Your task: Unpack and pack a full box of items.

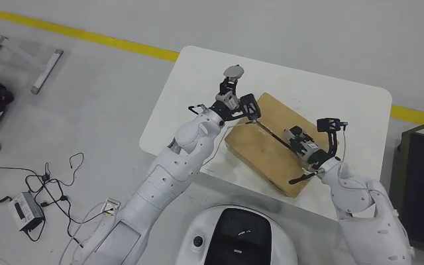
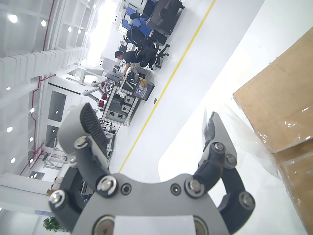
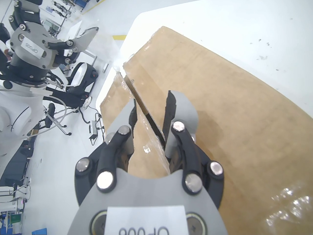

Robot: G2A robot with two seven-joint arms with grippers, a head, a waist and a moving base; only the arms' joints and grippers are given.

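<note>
A brown cardboard box [image 1: 255, 142] lies at an angle in the middle of the white table [image 1: 199, 86]. My left gripper [image 1: 244, 93] hangs open just past the box's far left corner, above the table. In the left wrist view this gripper [image 2: 151, 128] has a strip of clear tape [image 2: 242, 133] running from one finger to the box [image 2: 281, 94]. My right gripper [image 3: 151, 111] is open and sits low over the box top [image 3: 220, 99], its fingers on either side of the centre seam [image 3: 144, 108]. The seam shows a dark gap. Loose tape [image 3: 107, 50] stretches from the seam's end toward the left gripper.
Bare table lies around the box on all sides, widest at the left. On the floor to the left are cables and a power brick [image 1: 30, 212] and a metal frame leg [image 1: 46, 69]. A dark cabinet [image 1: 411, 165] stands past the table's right edge.
</note>
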